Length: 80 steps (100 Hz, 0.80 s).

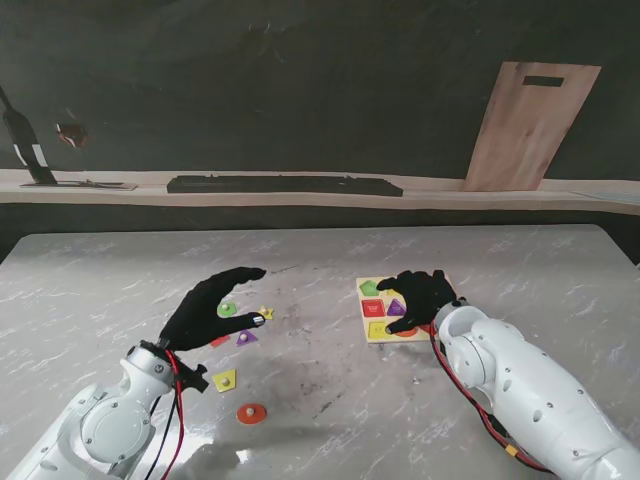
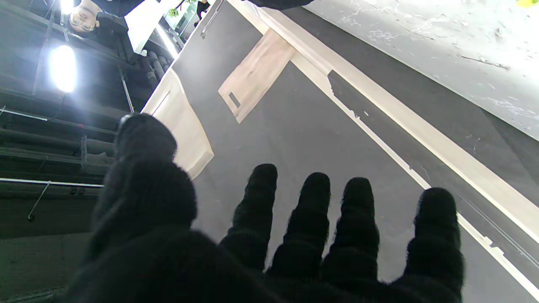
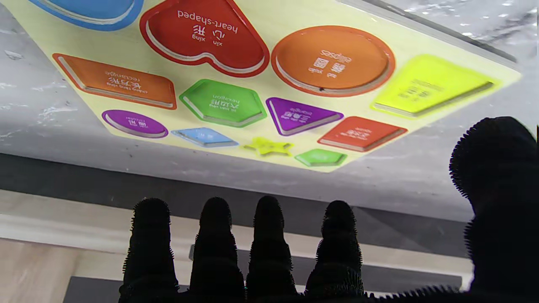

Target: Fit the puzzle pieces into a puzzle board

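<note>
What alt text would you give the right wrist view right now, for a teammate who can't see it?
The puzzle board fills the upper part of the frame, its coloured shape slots all empty: heart, circle, rectangle, triangle, star and others. The right hand, in a black glove, is spread open and holds nothing.

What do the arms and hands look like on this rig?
Both arms have glossy white rounded shells. Red and black cables run along each near the wrist. The left hand and right hand are five-fingered, covered in fuzzy black gloves.
</note>
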Each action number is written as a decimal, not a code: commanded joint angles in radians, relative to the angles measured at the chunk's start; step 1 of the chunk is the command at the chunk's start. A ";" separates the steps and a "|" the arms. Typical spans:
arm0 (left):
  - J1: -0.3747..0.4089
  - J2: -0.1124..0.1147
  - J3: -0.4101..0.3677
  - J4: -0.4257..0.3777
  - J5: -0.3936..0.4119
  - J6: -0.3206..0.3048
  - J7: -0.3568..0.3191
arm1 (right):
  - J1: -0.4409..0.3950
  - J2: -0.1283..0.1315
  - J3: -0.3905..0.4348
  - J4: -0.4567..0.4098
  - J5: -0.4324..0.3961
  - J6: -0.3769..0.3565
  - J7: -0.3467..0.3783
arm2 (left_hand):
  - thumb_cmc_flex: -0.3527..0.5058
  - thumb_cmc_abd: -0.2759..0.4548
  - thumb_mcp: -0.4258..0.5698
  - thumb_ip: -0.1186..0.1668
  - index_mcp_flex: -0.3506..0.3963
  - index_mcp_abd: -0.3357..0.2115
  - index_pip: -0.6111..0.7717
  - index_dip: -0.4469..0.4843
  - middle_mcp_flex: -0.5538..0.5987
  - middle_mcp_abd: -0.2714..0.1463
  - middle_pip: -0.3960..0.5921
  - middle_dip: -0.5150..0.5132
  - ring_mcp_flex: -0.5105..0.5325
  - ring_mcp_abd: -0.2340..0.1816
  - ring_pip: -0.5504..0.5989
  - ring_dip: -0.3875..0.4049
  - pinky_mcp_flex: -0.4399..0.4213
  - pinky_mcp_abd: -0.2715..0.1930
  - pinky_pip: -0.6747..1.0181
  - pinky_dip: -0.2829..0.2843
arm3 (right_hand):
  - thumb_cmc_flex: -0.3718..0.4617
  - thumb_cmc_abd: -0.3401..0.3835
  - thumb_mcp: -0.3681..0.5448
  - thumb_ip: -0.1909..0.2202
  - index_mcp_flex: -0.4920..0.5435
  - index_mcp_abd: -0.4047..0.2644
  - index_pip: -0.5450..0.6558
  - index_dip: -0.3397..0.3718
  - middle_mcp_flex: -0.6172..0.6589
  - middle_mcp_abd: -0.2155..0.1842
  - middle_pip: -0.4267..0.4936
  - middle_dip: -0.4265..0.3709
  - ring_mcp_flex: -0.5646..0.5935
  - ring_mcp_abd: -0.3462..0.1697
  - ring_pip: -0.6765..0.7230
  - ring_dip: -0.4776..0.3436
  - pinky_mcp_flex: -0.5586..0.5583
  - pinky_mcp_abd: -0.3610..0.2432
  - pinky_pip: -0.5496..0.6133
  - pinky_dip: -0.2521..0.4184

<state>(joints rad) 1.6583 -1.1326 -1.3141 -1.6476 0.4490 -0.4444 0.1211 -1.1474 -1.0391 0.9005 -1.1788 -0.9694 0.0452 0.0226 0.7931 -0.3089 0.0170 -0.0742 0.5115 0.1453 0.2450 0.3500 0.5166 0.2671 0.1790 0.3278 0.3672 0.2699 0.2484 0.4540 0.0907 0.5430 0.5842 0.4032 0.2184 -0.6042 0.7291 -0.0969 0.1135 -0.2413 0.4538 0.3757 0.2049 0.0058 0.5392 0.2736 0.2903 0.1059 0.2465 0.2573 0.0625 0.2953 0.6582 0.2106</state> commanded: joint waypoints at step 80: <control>-0.022 0.005 0.022 0.005 -0.072 0.024 -0.062 | 0.347 -0.143 -0.488 0.509 0.270 -0.050 -0.201 | 0.003 0.053 -0.043 0.015 0.024 -0.015 -0.011 0.003 0.045 0.001 0.012 0.022 0.044 -0.005 0.027 0.034 0.000 -0.197 0.049 0.021 | -0.006 -0.006 0.011 0.033 -0.019 -0.046 0.190 0.152 -0.026 0.049 -0.050 -0.017 -0.091 0.003 0.073 -0.016 -0.068 0.024 0.105 -0.090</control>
<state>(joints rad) 1.6369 -1.1297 -1.2942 -1.6421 0.3838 -0.4212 0.0620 -0.8072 -1.1672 0.4288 -0.6792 -0.6957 0.0108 -0.1947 0.7932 -0.2865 0.0165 -0.0741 0.5115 0.1453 0.2449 0.3501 0.5492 0.2672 0.1790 0.3386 0.3978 0.2699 0.2637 0.4773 0.0954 0.5431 0.6206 0.4182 0.1971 -0.6038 0.7319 -0.1087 0.1134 -0.2619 0.5752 0.5040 0.2049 0.0186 0.5043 0.2629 0.2387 0.1059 0.3153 0.2508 0.0139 0.2963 0.7466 0.1449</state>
